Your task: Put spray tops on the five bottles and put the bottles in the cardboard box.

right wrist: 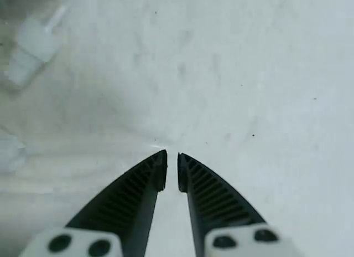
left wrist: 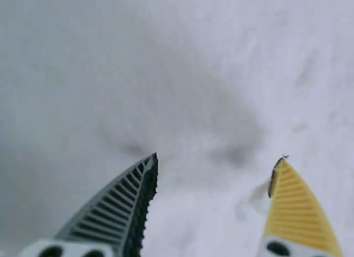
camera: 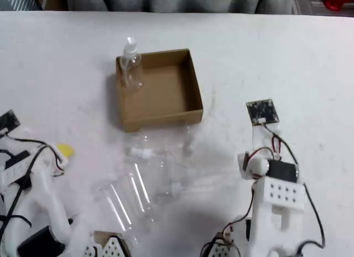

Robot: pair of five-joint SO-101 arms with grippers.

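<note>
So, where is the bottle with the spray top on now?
In the high view, the bottle stands upright inside the cardboard box, in its far left corner; the other bottles lie in front of the box.

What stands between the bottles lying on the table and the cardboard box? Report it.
Nothing lies on the table between the lying bottles and the cardboard box. Inside, one capped bottle stands in a far corner. Nothing else visible blocks the way.

White arms (camera: 282, 197), black servos (camera: 283, 171), red-black cables (camera: 274, 142); left pincer (left wrist: 215, 158) ribbed grey and yellow, right pincer (right wrist: 171, 154) black.
</note>
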